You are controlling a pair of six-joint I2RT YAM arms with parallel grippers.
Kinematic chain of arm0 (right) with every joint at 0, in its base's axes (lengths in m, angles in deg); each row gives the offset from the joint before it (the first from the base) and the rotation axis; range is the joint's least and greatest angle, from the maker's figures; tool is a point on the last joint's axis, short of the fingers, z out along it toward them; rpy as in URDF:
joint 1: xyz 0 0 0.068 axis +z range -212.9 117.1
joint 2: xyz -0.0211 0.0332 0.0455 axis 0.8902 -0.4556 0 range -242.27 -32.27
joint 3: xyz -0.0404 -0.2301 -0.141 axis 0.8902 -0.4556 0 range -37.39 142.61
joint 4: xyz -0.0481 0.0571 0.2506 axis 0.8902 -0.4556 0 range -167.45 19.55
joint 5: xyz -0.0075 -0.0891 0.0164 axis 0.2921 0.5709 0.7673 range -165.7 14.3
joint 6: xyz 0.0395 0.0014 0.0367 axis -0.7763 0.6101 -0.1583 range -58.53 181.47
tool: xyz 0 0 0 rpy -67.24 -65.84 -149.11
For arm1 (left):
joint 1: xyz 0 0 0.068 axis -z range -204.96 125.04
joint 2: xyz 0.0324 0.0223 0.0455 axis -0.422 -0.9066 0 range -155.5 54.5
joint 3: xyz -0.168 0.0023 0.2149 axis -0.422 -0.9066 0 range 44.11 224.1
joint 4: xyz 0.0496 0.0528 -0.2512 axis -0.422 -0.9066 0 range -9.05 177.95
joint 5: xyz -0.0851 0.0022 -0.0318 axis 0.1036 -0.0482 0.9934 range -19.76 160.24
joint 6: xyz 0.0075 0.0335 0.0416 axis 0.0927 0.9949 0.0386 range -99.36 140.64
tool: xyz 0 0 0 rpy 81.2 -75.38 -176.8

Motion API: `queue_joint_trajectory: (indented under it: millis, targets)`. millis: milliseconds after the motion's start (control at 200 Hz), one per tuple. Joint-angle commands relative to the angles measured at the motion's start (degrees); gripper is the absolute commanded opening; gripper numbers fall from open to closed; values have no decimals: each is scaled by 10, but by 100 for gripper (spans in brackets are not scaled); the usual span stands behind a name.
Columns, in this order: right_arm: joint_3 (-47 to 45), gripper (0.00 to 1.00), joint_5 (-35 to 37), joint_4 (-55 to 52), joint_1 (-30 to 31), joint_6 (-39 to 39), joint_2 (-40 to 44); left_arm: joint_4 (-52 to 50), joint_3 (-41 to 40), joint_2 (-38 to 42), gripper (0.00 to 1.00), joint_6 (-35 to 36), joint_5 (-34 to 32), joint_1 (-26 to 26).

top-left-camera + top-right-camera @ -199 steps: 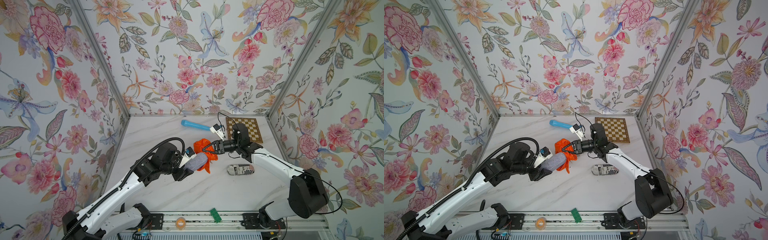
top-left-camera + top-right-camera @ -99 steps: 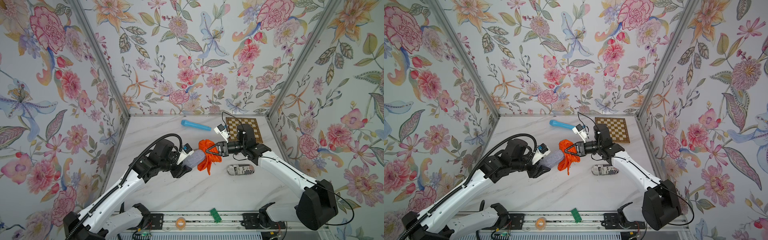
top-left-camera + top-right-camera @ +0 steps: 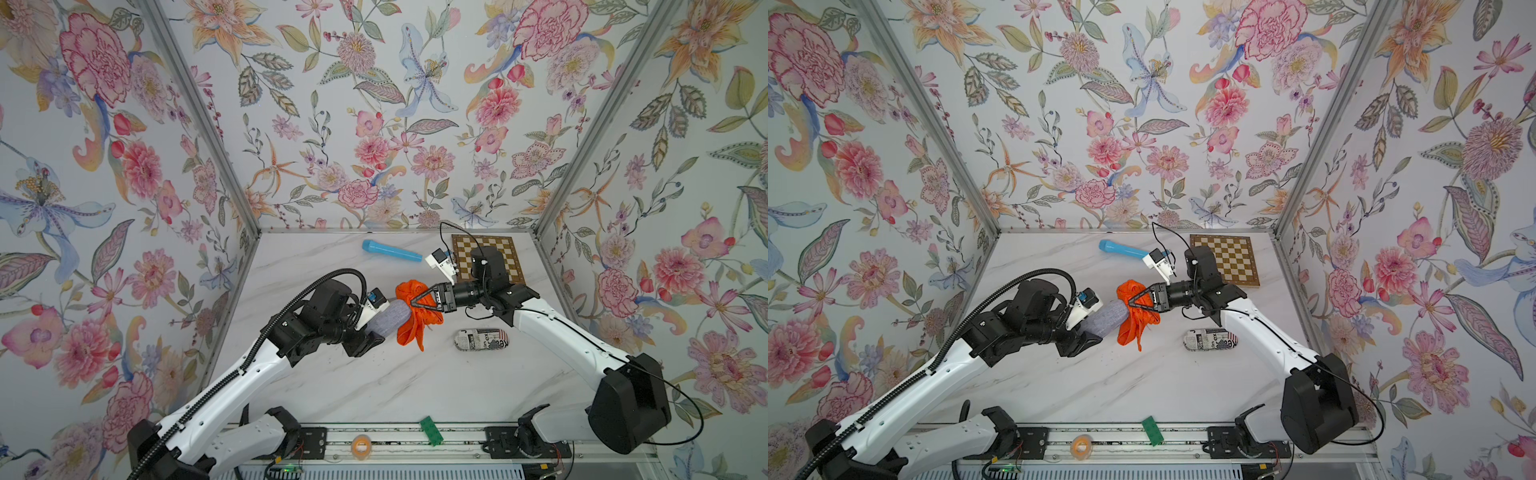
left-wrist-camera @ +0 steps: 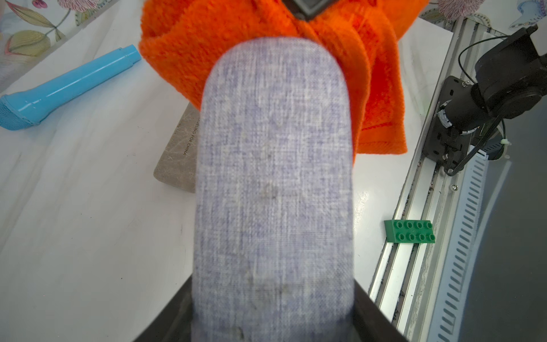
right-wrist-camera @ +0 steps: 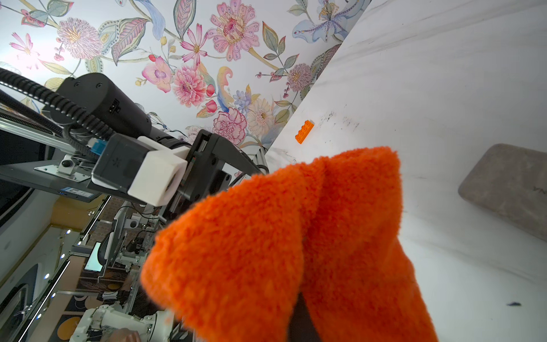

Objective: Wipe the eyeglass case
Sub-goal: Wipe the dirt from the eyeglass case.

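Note:
The eyeglass case [image 3: 387,319] [image 3: 1108,319] is an oblong lavender fabric case, held off the table. My left gripper [image 3: 374,330] [image 3: 1090,328] is shut on its near end. In the left wrist view the case [image 4: 272,177] fills the middle, with the left gripper [image 4: 273,325] closed on both its sides. An orange cloth [image 3: 415,322] [image 3: 1136,324] [image 4: 236,50] hangs bunched against the case's far tip. My right gripper [image 3: 417,303] [image 3: 1133,304] is shut on the cloth from the right. In the right wrist view the cloth [image 5: 296,237] hides the fingertips.
A newsprint-patterned case [image 3: 480,339] lies on the marble table [image 3: 374,386] right of the cloth. A blue microphone [image 3: 390,251] and a chessboard [image 3: 505,249] lie at the back. A grey pad [image 4: 177,157] lies under the held case. A green brick [image 3: 430,431] and a tape ring [image 3: 360,445] rest on the front rail.
The right gripper drew the cloth slightly right, away from the case, then came back left against the case's tip. The left arm with the case shifted only a little.

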Motion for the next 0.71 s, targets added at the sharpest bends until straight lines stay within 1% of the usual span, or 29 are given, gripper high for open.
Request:
queue_joint_trajectory:
  millis: [0, 70, 175, 270, 285, 325, 435, 606, 626, 701]
  targets:
    - [34, 0, -23, 17, 29, 14, -17, 27, 8, -17, 40, 21, 50, 42]
    - [40, 0, -22, 7, 30, 22, -26, 35, 5, -14, 40, 19, 50, 47]
    - [54, 0, -10, -37, 31, 60, -39, 44, 4, -5, 40, 14, 54, 47]
    - [58, 0, -18, -41, 31, 62, -46, 42, 5, -3, 40, 15, 27, 46]
    - [57, 0, -18, -41, 45, 61, -45, 43, 5, -2, 40, 15, 21, 46]
    - [56, 0, -18, -42, 48, 59, -43, 43, 3, -1, 40, 14, 6, 43]
    - [45, 0, -18, -57, 45, 58, -29, 52, -3, 6, 40, 7, 2, 15]
    - [3, 0, -8, -75, 38, 55, 15, 89, -17, 42, 41, -10, -13, -34]
    - [-3, 0, -6, -74, 20, 54, 22, 90, -18, 46, 41, -12, -16, -39]
    - [-21, 0, 0, -74, 3, 46, 51, 96, -23, 57, 41, -14, -17, -55]
